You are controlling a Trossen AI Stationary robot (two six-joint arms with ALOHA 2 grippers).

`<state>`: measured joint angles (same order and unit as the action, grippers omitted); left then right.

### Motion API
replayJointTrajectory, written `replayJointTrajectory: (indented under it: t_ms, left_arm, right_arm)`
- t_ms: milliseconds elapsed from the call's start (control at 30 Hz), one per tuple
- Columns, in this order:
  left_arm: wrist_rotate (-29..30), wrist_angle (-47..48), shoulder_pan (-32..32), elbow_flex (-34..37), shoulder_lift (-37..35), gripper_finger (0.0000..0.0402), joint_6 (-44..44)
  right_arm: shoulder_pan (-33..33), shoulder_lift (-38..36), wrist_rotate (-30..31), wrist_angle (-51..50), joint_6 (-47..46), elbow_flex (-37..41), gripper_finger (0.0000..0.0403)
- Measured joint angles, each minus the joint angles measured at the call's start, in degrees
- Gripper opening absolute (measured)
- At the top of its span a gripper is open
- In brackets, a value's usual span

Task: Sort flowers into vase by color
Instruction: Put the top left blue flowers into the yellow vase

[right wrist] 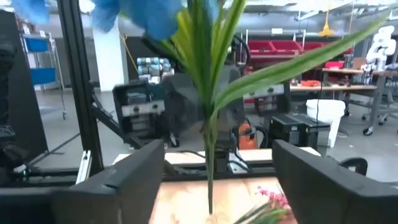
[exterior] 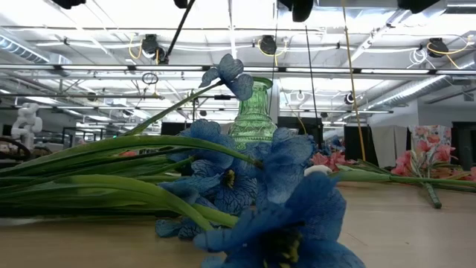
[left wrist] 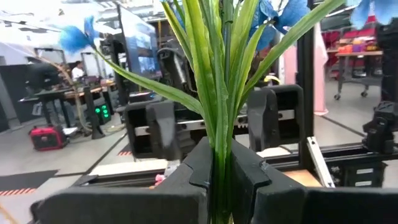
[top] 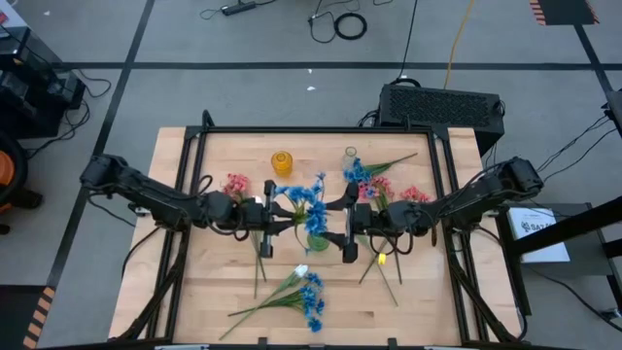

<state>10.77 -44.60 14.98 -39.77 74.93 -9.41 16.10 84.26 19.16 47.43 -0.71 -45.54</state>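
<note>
A blue flower sprig [top: 309,199] stands upright at the table's middle, its stem dropping toward the green vase [top: 318,241] between the two arms. The left gripper [left wrist: 222,171] is pinched tight around the stem's lower part, while the right gripper [right wrist: 211,165] faces it from the other side with its fingers spread wide, the stem standing free between them. So the step in hand looks like seating a blue sprig in the green vase, with the right arm letting go; whether the stem's foot is already inside the vase is hard to tell from above.

Other flowers wait: a blue and white bunch [top: 303,290] near the front edge, pink blooms [top: 236,185] to the left, and a mixed pink and blue cluster [top: 374,185] beside a clear vase [top: 350,154]. An amber vase [top: 282,162] stands near it. Next, the left gripper would need to lower and release.
</note>
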Motion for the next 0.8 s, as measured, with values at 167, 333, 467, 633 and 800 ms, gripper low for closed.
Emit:
replayJointTrajectory:
  t_ms: [167,333,467,633,800]
  left_arm:
    - [-1.9,-1.95,0.0,0.0,1.46,0.003,-0.06]
    - [-2.01,-3.76,0.0,0.0,3.12,0.003,-0.42]
    - [-2.01,-5.37,0.0,0.0,5.0,0.003,-0.46]
    - [-2.01,-7.17,0.0,0.0,5.54,0.003,-1.58]
    - [-3.94,-7.62,0.0,0.0,5.58,0.003,-1.67]
  right_arm:
    - [0.0,0.03,-0.02,2.11,1.46,0.0,0.0323]
    - [0.11,0.03,-2.43,3.01,2.8,0.0,0.0331]
    - [0.33,0.03,-3.09,4.35,4.95,0.0,0.0331]
    - [0.5,0.03,-4.51,4.34,6.02,0.0,0.0331]
    - [0.5,0.03,-6.1,4.75,5.99,0.02,0.0332]
